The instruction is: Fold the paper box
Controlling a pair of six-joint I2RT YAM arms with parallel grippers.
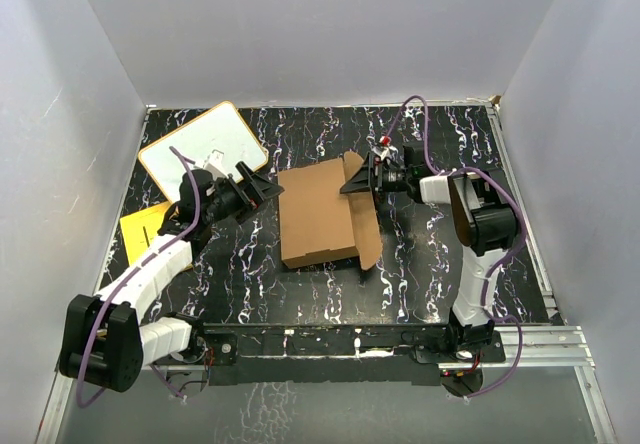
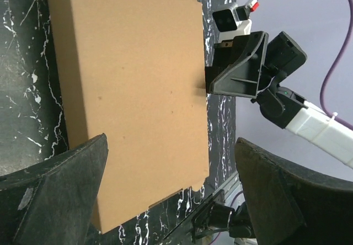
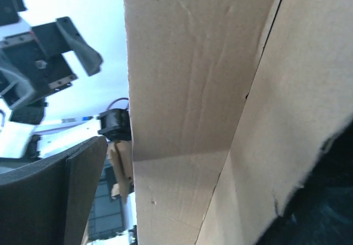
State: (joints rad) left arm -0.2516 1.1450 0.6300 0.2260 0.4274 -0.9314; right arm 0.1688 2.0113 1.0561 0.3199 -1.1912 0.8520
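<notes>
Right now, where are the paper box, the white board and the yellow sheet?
paper box (image 1: 318, 214): top view, middle of its flat top panel.
white board (image 1: 210, 129): top view, bare white face.
yellow sheet (image 1: 138, 226): top view, exposed part.

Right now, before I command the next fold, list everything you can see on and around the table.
paper box: one, brown cardboard, table centre, flaps loose along its right side
white board: one, white with orange rim, far left corner
yellow sheet: one, orange-yellow, left edge, partly under the left arm
table: one, black with white veining
left gripper: one, black, left of the box, jaws open and empty
right gripper: one, black, at the box's far right flap, jaws open around it
</notes>
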